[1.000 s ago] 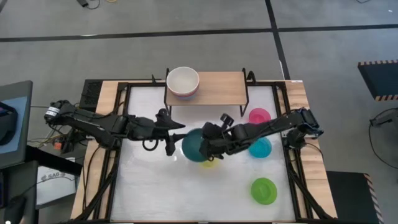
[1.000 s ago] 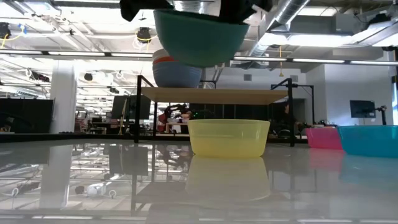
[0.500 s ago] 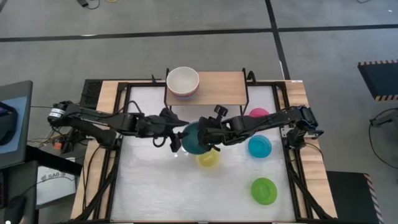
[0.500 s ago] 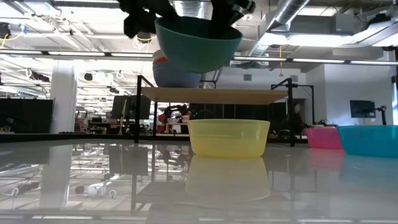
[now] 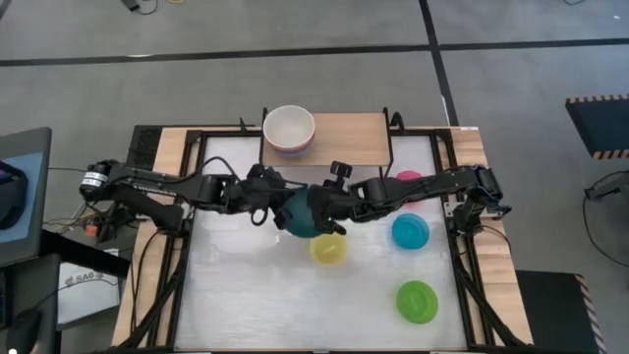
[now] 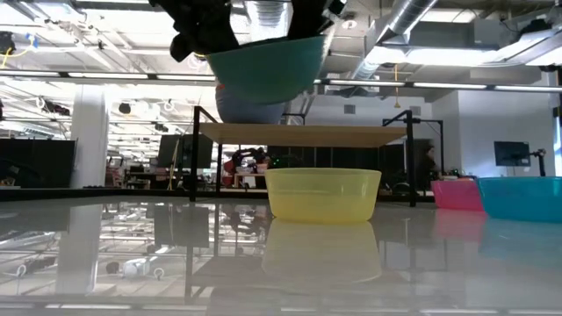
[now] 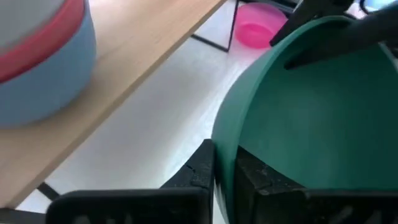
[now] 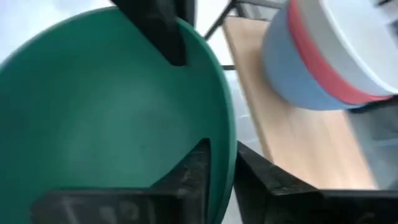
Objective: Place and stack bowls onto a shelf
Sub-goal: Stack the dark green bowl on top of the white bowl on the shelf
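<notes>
Spanning the upper centre of the high view, the shelf [image 5: 339,135] carries a stack of white, red and slate blue bowls [image 5: 289,130] at its left end. Just below it, mid-frame, the dark teal bowl [image 5: 302,212] hangs between both arms, apparently a handover: the left gripper [image 5: 276,198] is clamped on its rim, while the right gripper [image 5: 325,206] straddles the opposite rim, grip uncertain. Next, the right must let go. Only the low view shows the bowl airborne above the yellow bowl [image 6: 322,194].
</notes>
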